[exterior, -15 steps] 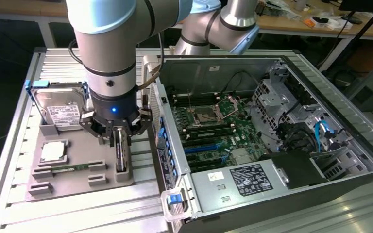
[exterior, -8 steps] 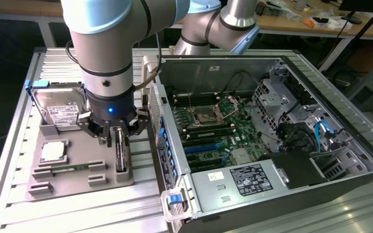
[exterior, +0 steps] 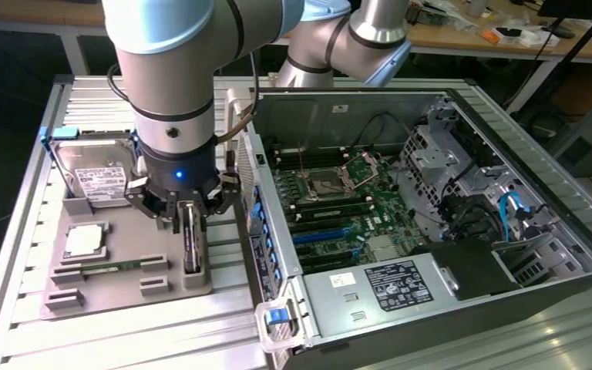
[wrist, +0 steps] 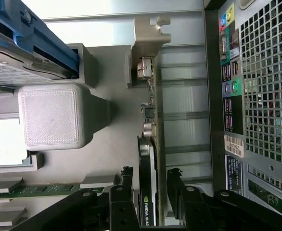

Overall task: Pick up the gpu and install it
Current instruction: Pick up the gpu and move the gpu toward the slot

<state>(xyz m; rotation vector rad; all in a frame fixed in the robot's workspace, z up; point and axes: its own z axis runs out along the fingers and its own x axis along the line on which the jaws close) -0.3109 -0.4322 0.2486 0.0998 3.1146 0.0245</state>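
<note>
Ribbed metal desk [exterior: 28,177] is carrying a grey fixture tray [exterior: 101,297] beside an open computer case [exterior: 348,93], with the robot arm's gripper [exterior: 191,220] [wrist: 150,175] hanging low over the tray. Its jaws are sitting narrowly apart, one at either face of the gpu [exterior: 193,250] [wrist: 147,159]. The card is standing on edge in the tray on the side nearest the case.
</note>
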